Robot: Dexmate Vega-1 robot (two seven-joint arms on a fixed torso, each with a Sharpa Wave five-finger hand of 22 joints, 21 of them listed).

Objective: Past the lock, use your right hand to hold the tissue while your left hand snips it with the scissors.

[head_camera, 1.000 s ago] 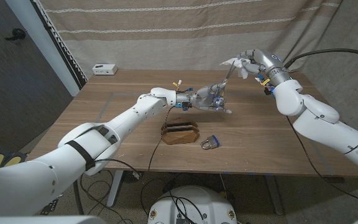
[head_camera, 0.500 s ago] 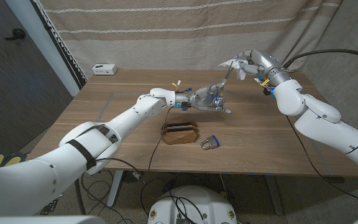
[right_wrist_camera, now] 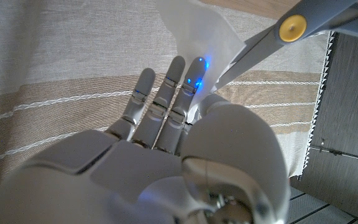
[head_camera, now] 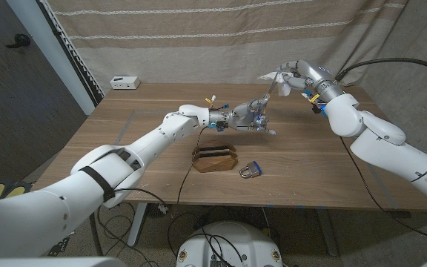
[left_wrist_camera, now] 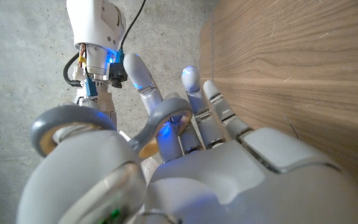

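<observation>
My right hand (head_camera: 296, 73) is raised over the table's far right and pinches a white tissue (head_camera: 267, 76), which hangs in the air. In the right wrist view the tissue (right_wrist_camera: 196, 32) sits between the thumb and fingers of that hand (right_wrist_camera: 166, 130). My left hand (head_camera: 245, 117) grips grey-handled scissors (head_camera: 265, 98) beyond the lock, their blades slanting up to the tissue. The blades, with a yellow pivot (right_wrist_camera: 293, 26), reach the tissue's edge. The handle loops (left_wrist_camera: 165, 116) show around my left hand's fingers. A blue-bodied padlock (head_camera: 250, 170) lies near the front of the table.
A wooden holder (head_camera: 215, 157) stands just left of the padlock. A small white box (head_camera: 124, 81) sits at the table's far left corner. A striped curtain hangs behind the table (head_camera: 310, 163). Cables run off the front edge.
My right hand has shifted the tissue slightly left, closer onto the scissor tips. The left hand and scissors have stayed nearly still.
</observation>
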